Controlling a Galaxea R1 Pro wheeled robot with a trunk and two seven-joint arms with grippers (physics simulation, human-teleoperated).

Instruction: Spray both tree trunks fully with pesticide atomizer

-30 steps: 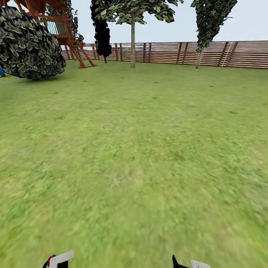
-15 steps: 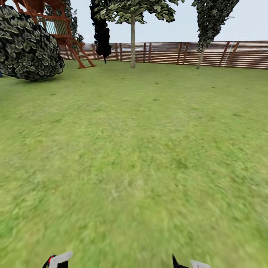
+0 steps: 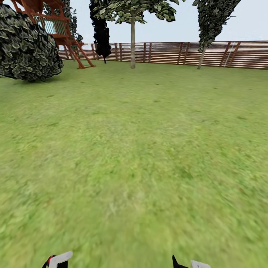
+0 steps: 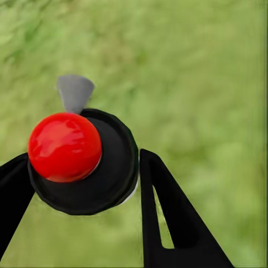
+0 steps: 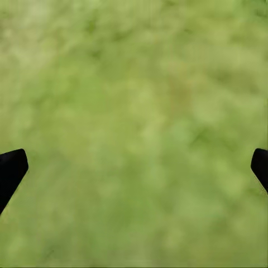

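Now the left hand [image 4: 84, 184] pinches the atomizer [image 4: 84, 162]; right hand [image 5: 134, 167] spread.

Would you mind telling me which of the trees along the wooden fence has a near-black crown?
The slim tree with the near-black crown, left of the pale-trunked tree with a green leafy crown; the leaning tree farther right has mottled green foliage.

1. The head view looks forward and down across the lawn [image 3: 141, 149] to the far fence [image 3: 223, 54].
2. The left wrist view looks straight down at grass from close above.
3. The right wrist view does likewise; all three views share the lawn.
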